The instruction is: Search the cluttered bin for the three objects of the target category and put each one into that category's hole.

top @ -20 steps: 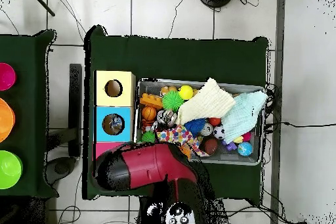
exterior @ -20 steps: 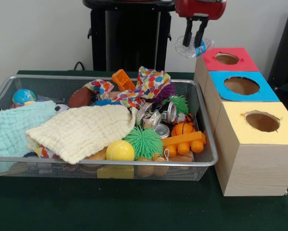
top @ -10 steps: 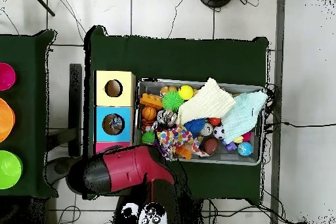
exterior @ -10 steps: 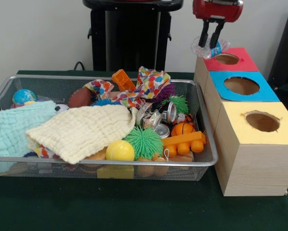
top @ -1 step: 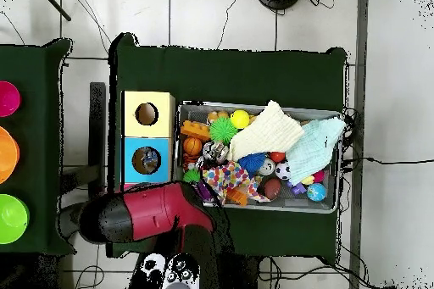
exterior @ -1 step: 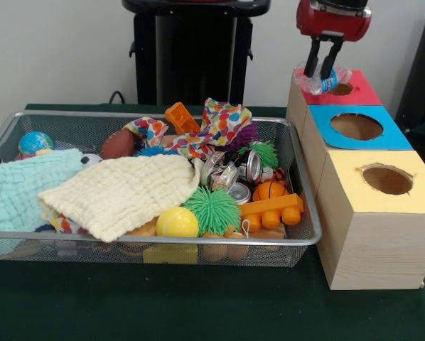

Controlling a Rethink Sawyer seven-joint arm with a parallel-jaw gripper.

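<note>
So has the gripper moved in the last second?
Yes. In the front view the gripper, shut on the crumpled plastic bottle, has shifted rightward and now sits over the red box.

The arm (top @ -1 step: 144, 216) is a rounded, glossy dark red shell with a black end. Its gripper (exterior @ -1 step: 324, 69) has a red housing and two slim black fingers (exterior @ -1 step: 313, 60).

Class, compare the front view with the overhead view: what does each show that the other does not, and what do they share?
Only the front view shows the gripper shut on a clear plastic bottle over the red box. Only the overhead view shows the pink, orange and green bowls on a side table, with the arm hiding the red box. Both show the wire bin, blue box and yellow box.
</note>
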